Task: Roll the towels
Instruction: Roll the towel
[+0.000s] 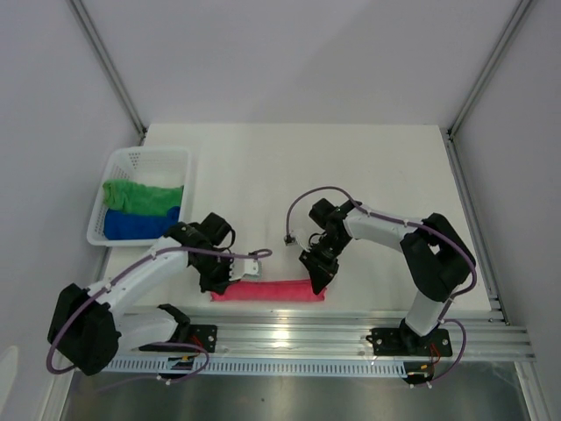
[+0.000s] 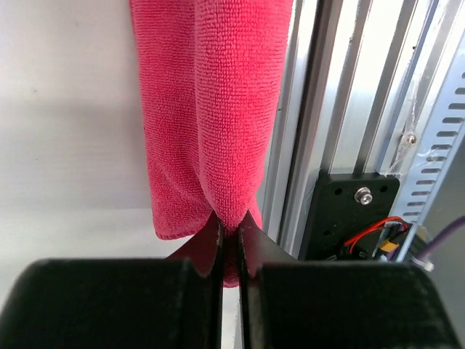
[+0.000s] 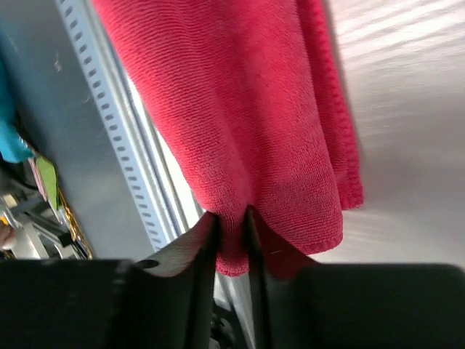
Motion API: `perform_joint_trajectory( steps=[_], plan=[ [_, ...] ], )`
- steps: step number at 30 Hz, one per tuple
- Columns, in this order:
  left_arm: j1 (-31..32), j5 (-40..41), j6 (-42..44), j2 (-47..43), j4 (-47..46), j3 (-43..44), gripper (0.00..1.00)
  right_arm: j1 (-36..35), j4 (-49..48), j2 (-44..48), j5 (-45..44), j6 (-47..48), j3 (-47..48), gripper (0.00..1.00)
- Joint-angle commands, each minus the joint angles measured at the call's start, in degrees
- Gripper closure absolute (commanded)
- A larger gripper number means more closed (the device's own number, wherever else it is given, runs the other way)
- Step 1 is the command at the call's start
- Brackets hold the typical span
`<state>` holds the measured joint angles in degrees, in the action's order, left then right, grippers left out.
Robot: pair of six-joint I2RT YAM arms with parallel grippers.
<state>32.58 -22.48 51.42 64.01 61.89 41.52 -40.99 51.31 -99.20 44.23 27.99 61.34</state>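
I count three towels: one pink towel (image 1: 267, 291) along the tabletop's (image 1: 351, 167) near edge, my left gripper (image 1: 221, 282) and right gripper (image 1: 317, 282) each clamped on an end; one green towel (image 1: 140, 195), one blue towel (image 1: 136, 225) in the basket (image 1: 145, 158).

Robot laboratory test cell. A white table (image 1: 351, 167) is enclosed by plain grey panels (image 1: 289, 53) on metal posts (image 1: 110, 66). A cabled left arm (image 1: 140, 274) and right arm (image 1: 386, 226) are bolted to an aluminium rail (image 1: 307, 338) along its near edge.
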Motion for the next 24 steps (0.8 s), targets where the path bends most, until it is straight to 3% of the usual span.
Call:
perform_joint_trajectory(
  steps=[1, 8, 15, 22, 24],
  plan=[
    [-4.0, -5.82, 5.09, 7.24, 2.18, 5.14, 0.94, 2.23, -2.09, -2.66, -2.56, -3.28, 3.6, 0.73],
    [-10.07, -9.68, 7.12, 20.17, 2.71, 9.1, 0.92, 5.48, -5.17, -2.67, -8.54, -7.42, 5.54, 0.53],
    [-14.73, -13.56, 8.0, 29.14, 6.93, 15.17, 0.93, 6.63, -5.69, 3.46, -16.1, -9.09, 7.82, 0.48],
    [-16.05, -13.56, 6.5, 32.75, 6.06, 15.61, 0.96, 2.08, -24.11, 18.57, -21.55, -11.29, -0.51, 0.47],
    [-16.58, -13.73, 6.15, 33.28, 5.88, 15.79, 0.96, 0.13, -28.7, 21.14, -21.12, -11.73, -3.41, 0.43]
  ],
)
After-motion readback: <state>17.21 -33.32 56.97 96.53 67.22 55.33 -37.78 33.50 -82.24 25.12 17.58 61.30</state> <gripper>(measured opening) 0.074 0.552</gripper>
